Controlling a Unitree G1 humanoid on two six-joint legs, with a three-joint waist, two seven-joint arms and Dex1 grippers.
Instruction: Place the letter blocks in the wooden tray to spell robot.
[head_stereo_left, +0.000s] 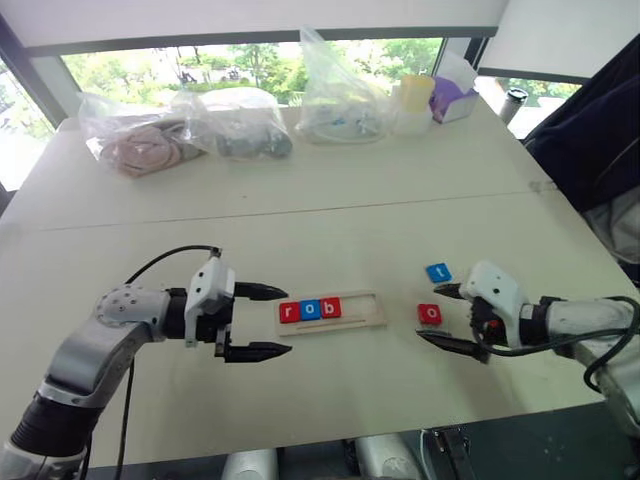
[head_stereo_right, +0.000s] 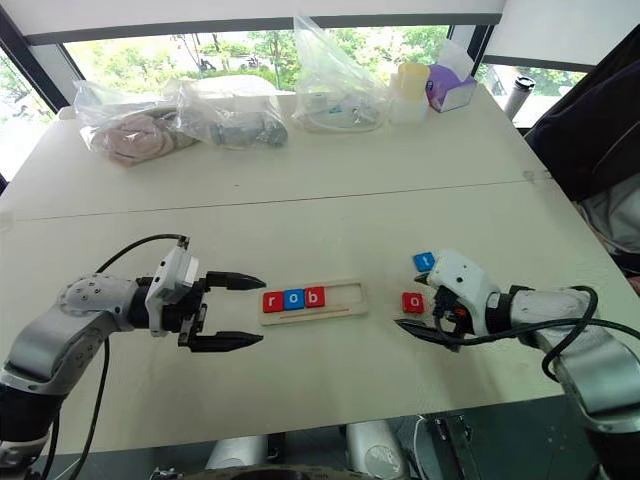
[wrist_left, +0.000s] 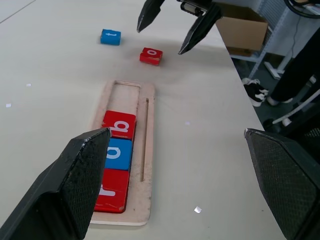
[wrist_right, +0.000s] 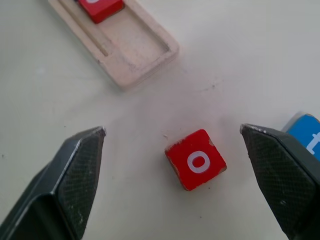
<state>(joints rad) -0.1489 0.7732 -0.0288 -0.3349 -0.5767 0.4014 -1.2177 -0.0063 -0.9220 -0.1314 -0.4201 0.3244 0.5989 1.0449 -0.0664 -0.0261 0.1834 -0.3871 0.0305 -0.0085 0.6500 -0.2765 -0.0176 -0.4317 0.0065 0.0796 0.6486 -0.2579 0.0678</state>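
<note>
On the matte cream table (head_stereo_left: 330, 200), the pale rounded wooden tray (head_stereo_left: 368, 312) holds square r, o, b blocks (head_stereo_left: 310, 310); at its 3 o'clock, the red o block (head_stereo_left: 430, 314) lies between the spread right gripper (head_stereo_left: 448, 316) fingers, blue t block (head_stereo_left: 438, 272) beyond; left gripper (head_stereo_left: 268, 321) spread, empty.

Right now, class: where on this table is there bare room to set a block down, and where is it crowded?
Free: the tray's unfilled end beyond the red b, and the bare tabletop between tray and bags. Crowded: the far edge, and around the red o and blue t, beside the open right gripper.
</note>
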